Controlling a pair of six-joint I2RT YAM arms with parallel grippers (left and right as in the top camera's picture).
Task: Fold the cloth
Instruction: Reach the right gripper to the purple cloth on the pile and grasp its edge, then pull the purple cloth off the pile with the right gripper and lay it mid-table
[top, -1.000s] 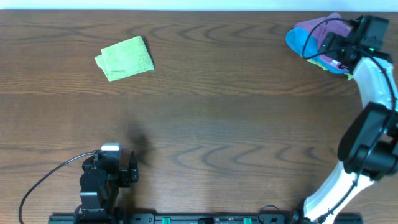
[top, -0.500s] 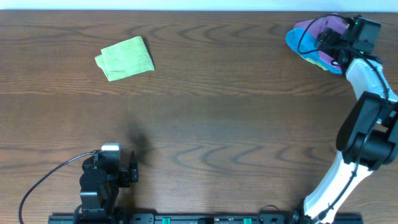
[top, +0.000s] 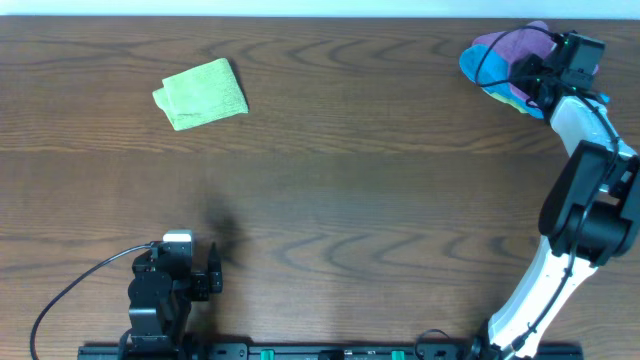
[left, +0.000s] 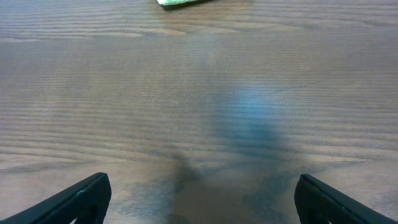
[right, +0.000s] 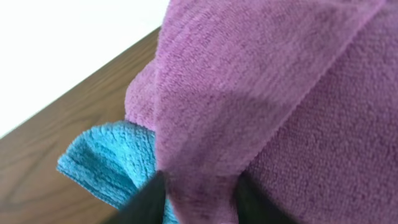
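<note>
Purple cloth (right: 261, 93) in R hand (right: 198, 186)

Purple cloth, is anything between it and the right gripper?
Nothing visible. The right gripper is on the purple cloth, a fold pinched between its fingers. The blue cloth lies underneath, not in the way.
</note>
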